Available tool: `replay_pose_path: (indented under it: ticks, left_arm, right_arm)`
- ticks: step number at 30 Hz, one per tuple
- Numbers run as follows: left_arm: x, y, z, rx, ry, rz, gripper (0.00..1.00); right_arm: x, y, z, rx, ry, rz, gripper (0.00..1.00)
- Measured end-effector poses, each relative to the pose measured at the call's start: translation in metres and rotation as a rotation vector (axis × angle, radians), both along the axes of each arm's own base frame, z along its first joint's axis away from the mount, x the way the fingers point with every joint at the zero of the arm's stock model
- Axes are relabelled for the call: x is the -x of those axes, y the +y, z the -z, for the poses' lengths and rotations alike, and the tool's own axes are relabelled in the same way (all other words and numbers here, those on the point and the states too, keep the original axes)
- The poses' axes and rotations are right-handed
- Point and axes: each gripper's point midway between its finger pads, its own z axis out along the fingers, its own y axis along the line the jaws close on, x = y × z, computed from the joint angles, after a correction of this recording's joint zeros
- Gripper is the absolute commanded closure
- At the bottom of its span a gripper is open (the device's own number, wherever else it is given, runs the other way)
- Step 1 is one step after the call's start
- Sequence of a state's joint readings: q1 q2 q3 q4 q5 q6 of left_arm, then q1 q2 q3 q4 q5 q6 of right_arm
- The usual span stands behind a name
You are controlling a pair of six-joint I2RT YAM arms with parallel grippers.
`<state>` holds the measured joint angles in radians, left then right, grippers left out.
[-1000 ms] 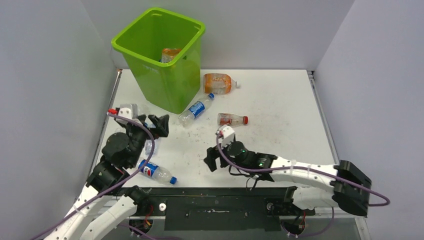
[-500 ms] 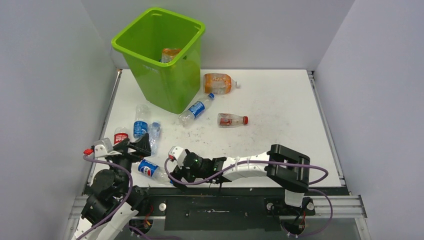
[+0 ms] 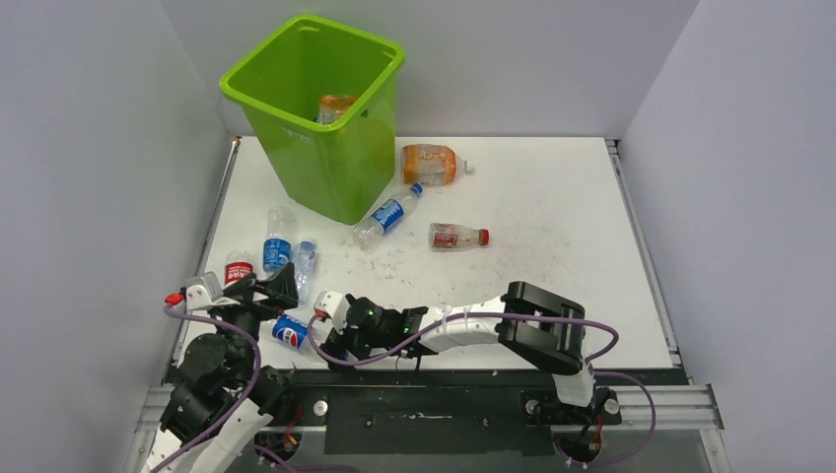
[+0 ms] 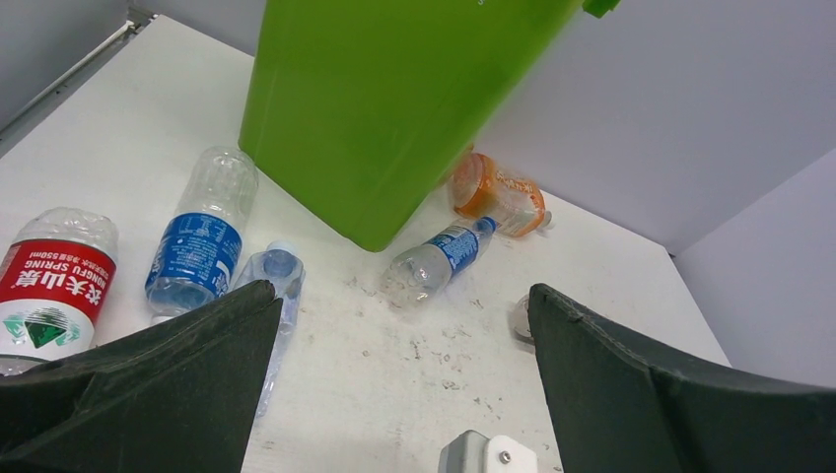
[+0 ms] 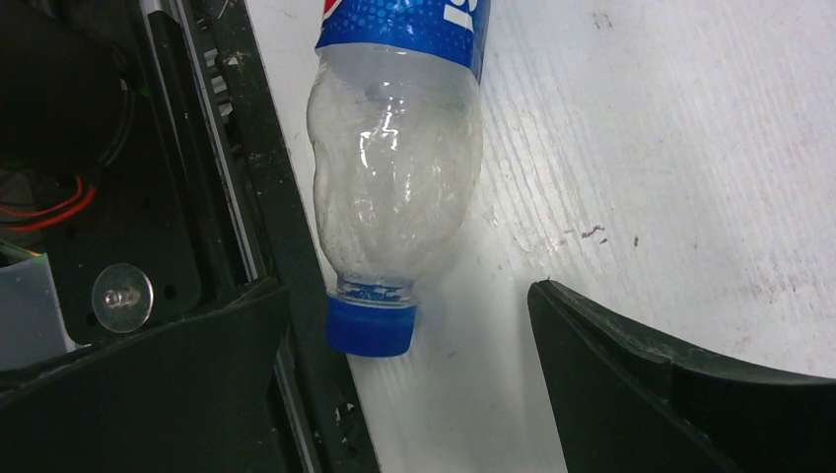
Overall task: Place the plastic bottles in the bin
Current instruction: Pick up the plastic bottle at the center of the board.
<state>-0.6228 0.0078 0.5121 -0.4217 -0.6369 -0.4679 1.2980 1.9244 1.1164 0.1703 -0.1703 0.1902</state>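
We see the right gripper (image 5: 406, 291) wide, the blue-capped bottle (image 5: 394, 168) neck between its jaws. We log the left gripper (image 4: 401, 289) wide, empty.

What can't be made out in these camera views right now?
- Top view: the bin's wall hides its contents, apart from one orange bottle.
- Top view: right end effector covers the blue-label bottle's cap.
- Right wrist view: that bottle's label is cut off by the top edge.

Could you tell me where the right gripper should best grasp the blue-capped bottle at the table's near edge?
The blue-capped bottle lies flat, cap toward the right gripper, between its open jaws: come from the cap end and grip the clear shoulder.
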Motion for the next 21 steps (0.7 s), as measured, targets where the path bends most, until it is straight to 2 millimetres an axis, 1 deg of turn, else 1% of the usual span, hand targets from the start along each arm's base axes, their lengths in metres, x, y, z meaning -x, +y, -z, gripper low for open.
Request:
replay_pose_path:
  ticks: [2, 5, 7, 9, 11, 14, 15, 17, 18, 20, 21]
  left_arm:
    - [0.0, 0.0, 0.0, 0.0, 0.0, 0.002, 0.04]
    - [0.0, -0.001, 0.0, 0.0, -0.001, 0.006, 0.04]
    - [0.0, -0.001, 0.0, 0.0, -0.002, 0.006, 0.04]
    - [0.0, -0.001, -0.001, 0.0, -0.003, 0.008, 0.04]
    - [0.0, -0.002, -0.001, 0.0, -0.004, 0.01, 0.04]
    - [-0.002, -0.004, 0.0, -0.011, 0.003, 0.014, 0.04]
    - [-0.003, -0.005, 0.001, -0.019, 0.01, 0.017, 0.04]
    - [-0.007, -0.011, 0.005, -0.049, 0.033, 0.036, 0.04]
    - [-0.009, -0.016, 0.007, -0.071, 0.045, 0.055, 0.04]
    - [-0.014, -0.03, 0.009, -0.125, 0.069, 0.115, 0.04]
    - [-0.018, -0.039, 0.009, -0.16, 0.086, 0.154, 0.04]
  right_arm:
    - [0.0, 0.004, 0.003, 0.002, 0.0, -0.005, 0.19]
    - [0.001, 0.006, 0.011, 0.012, 0.007, -0.011, 0.43]
    - [0.001, 0.006, 0.014, 0.016, 0.008, -0.012, 0.56]
    - [0.001, 0.004, 0.016, 0.017, 0.011, -0.008, 0.65]
    - [0.0, 0.002, 0.018, 0.015, 0.007, -0.001, 0.71]
    - [-0.002, -0.014, 0.018, 0.029, -0.006, 0.028, 0.79]
    - [-0.002, -0.022, 0.015, 0.037, -0.01, 0.041, 0.87]
    - [-0.003, -0.044, 0.004, 0.054, -0.019, 0.08, 0.94]
    - [-0.004, -0.055, -0.006, 0.054, -0.025, 0.102, 0.95]
    - [-0.007, -0.078, -0.033, 0.046, -0.042, 0.151, 0.95]
    - [-0.009, -0.091, -0.053, 0.032, -0.052, 0.185, 0.95]
